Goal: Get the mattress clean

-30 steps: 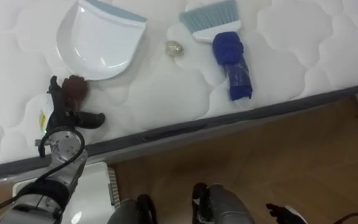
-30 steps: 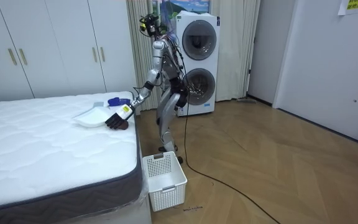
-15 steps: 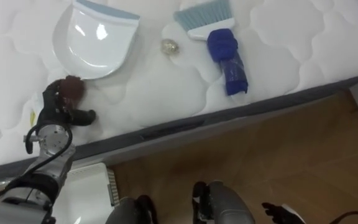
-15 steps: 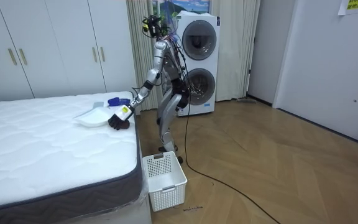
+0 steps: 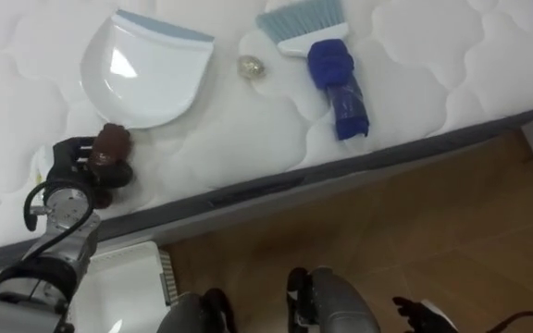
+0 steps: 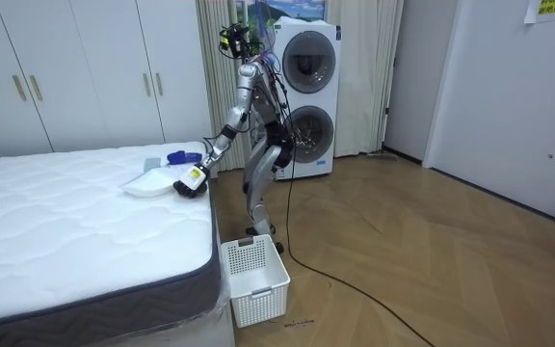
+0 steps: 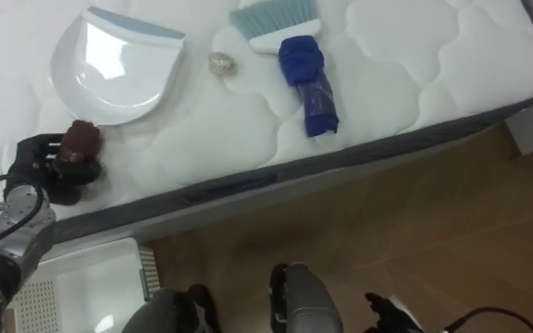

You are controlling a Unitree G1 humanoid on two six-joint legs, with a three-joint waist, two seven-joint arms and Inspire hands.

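A white dustpan [image 5: 146, 69] lies on the white mattress [image 5: 248, 129], with a blue hand brush [image 5: 333, 69] to its right and a small crumpled pale ball [image 5: 250, 67] between them. Just below the dustpan's lip sits a brown lump [image 5: 112, 141]. My left hand [image 5: 70, 174] lies on the mattress near its edge, its dark fingers curled round that lump. In the room view I stand bent at the bed's side, and the left hand [image 6: 189, 180] rests by the dustpan [image 6: 147, 183]. My right hand [image 5: 424, 319] hangs low over the floor, its fingers relaxed.
The mattress's grey edge [image 5: 276, 190] runs across below the objects, with wooden floor [image 5: 433, 231] beyond. A white slatted basket [image 6: 254, 280] [image 5: 132, 277] stands on the floor by the bed, below my left arm. Stacked washing machines [image 6: 304, 96] stand behind me.
My left hand's fingers have gone from straight to curled round the brown lump. The hand has drawn slightly down and left on the mattress.
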